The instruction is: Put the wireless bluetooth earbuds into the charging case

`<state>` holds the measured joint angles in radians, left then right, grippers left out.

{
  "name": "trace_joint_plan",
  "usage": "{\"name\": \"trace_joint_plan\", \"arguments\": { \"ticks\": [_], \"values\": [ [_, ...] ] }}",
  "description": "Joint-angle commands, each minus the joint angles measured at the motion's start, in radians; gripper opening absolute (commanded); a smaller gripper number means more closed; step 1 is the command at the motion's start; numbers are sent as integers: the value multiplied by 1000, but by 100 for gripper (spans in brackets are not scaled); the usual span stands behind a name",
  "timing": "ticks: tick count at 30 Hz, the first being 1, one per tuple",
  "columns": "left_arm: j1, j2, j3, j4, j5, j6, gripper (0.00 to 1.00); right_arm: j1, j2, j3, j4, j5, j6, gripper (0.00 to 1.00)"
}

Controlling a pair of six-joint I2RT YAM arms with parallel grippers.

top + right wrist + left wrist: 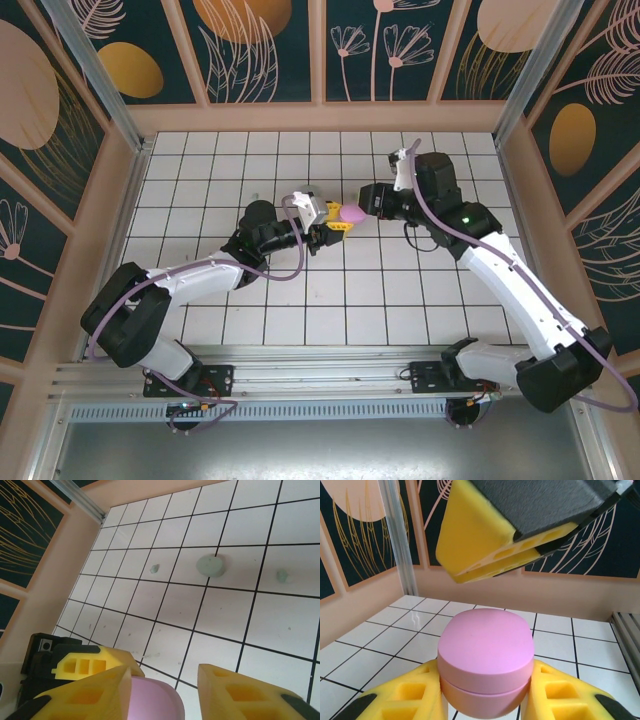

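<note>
Left arm (195,278): white links, black joints, purple cable (287,207) alongside.
Right arm (500,265): same white and black, small green light (463,213).
Fingers (405,692): yellow, hollow-celled, black backs.
Bases (190,381): black plates.

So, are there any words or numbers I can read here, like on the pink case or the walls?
There are no words, numbers or signs to read anywhere.
pink case: plain, no letters or logo.
mint case: looks plain, but small in the picture.
wall panels: only leaf and flower drawings, no writing.
</note>
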<state>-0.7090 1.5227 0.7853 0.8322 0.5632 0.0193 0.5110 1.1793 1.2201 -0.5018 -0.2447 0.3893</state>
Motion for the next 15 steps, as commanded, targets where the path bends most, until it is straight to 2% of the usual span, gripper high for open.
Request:
{"name": "trace_joint_plan", "arguments": {
  "ticks": [1, 8, 15],
  "values": [
    [-7, -19, 33, 13, -9, 7, 7, -25, -41, -22, 0, -7, 25, 43],
    [-5, -30, 28, 25, -31, -10, 9, -97, -82, -114, 124, -201, 125, 52],
    [-5, -41, 32, 70, -36, -38, 12, -122, -81, -203, 273, -372, 241, 56]
  ]
}}
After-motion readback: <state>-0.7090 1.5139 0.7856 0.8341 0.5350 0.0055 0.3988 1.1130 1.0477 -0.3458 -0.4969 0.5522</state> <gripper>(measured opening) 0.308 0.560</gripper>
